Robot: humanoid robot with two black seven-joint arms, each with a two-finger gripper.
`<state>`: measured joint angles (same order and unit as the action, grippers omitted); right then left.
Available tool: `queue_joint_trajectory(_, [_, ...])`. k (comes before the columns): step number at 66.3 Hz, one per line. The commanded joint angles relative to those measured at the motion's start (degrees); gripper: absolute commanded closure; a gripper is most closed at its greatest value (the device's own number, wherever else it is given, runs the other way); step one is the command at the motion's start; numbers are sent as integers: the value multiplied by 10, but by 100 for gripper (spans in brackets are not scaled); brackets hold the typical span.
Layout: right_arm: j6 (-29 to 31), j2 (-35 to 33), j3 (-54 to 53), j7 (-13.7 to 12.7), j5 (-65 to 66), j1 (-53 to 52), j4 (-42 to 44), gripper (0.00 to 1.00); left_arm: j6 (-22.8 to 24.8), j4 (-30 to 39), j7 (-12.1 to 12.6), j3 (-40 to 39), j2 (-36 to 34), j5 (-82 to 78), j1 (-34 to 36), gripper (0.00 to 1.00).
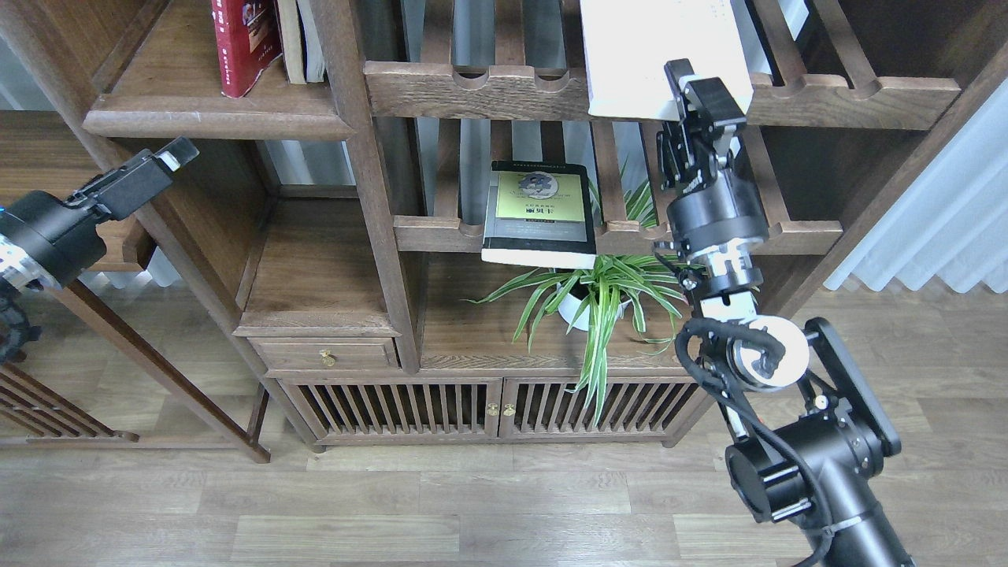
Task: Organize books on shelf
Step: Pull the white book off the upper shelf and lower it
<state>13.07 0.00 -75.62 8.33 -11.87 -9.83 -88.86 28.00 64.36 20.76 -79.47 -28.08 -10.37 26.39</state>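
The white book [654,55] rests over the front rail of the upper slatted rack [480,87], its top edge out of view. My right gripper [699,88] is shut on its near right corner. The black-grey book with the yellow-green panel [539,213] lies flat on the lower slatted rack [433,232]. The red book [242,43] stands upright on the plank shelf [213,122] at the upper left. My left gripper [179,152] hangs empty, left of the shelf unit and below that plank; its fingers cannot be told apart.
Two pale books [303,39] stand beside the red one. A potted spider plant [591,303] sits under the lower rack, close to my right arm. A drawer [324,356] and a slatted-door cabinet [496,408] are below. A white curtain [937,228] hangs at the right.
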Motion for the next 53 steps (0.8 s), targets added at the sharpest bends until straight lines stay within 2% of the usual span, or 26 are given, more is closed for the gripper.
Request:
queue_joint_trajectory(1, [58,0,14,-4,-15,46,-25,95,0,-1,-2,0,13,1,-3,1])
queue_joint_trajectory(14, [149,-34,36,-4,-37,134,-62,95,0,-4,-2,10,81,26,-49,0])
queue_joint_trajectory(30, [149,-107,21,-5,-76,251,-66,95,0,-15,-1,14,115,31,-103,0])
queue_joint_trajectory(39, [149,-138,-24,-15,-102,314,-65,95,0,-26,-5,21,139,43,-121,0])
queue_joint_trajectory(53, [149,-213,-34,-21,-170,335,-53,95,0,-34,-1,73,188,138,-143,0])
